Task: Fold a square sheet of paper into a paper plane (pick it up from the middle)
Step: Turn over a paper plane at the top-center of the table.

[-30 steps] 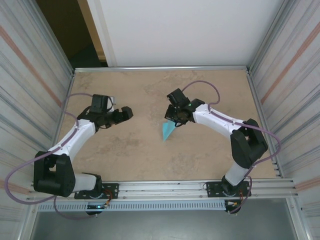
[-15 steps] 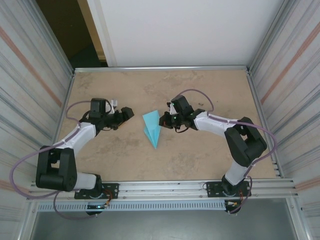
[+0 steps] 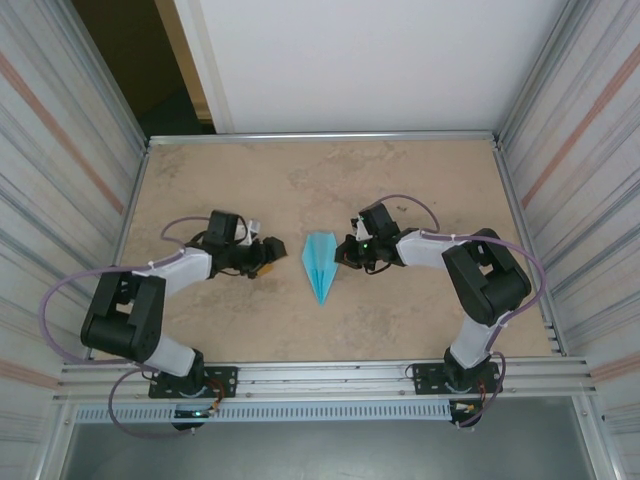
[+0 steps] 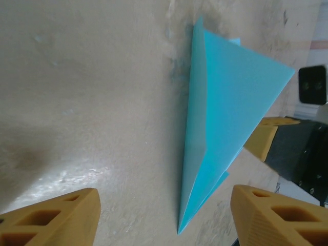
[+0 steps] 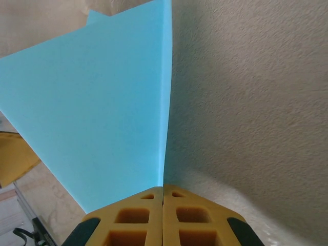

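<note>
Now pinches the paper plane [image 3: 320,263] at the middle of the table [image 3: 200,180] in the closed right gripper [image 3: 346,254]; holds the left gripper [image 3: 272,257] spread wide just beside it. Could crumple a wing or unfold the crease by closing off-centre or tugging sideways.

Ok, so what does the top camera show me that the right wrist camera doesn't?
Top view: the paper plane in its whole pointed outline, lying on the table with its nose toward the arm bases, the left gripper just left of it and the right gripper at its right edge. Right wrist view: close up, the yellow fingers pressed together on a fold of the blue paper. Shared: the blue plane, the tan tabletop and the right gripper.
</note>
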You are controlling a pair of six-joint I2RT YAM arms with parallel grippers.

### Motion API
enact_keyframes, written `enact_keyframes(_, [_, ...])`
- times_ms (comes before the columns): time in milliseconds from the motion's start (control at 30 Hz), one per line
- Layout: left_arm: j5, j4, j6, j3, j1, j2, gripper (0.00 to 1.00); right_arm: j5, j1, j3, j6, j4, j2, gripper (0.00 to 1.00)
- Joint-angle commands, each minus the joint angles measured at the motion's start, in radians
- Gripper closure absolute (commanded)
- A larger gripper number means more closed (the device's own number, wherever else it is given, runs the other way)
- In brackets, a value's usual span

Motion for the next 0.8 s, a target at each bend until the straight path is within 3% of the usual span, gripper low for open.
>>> enact_keyframes(0, [0.036,0.027,-0.007,0.023,-0.047,0.049,0.36,0.031,-0.002,0.006,-0.034,-0.032,0.012,0.93])
enact_keyframes(233, [0.062,0.022,0.018,0.102,-0.113,0.147,0.45,0.043,-0.002,0.009,-0.037,-0.041,0.022,0.94])
enact_keyframes(500, [0.077,-0.006,0.037,0.185,-0.125,0.24,0.57,0.046,-0.002,0.009,-0.04,-0.043,0.029,0.94])
enact_keyframes(767, [0.042,-0.12,0.075,0.281,-0.131,0.291,0.83,0.061,-0.006,0.014,-0.04,-0.056,0.012,0.95])
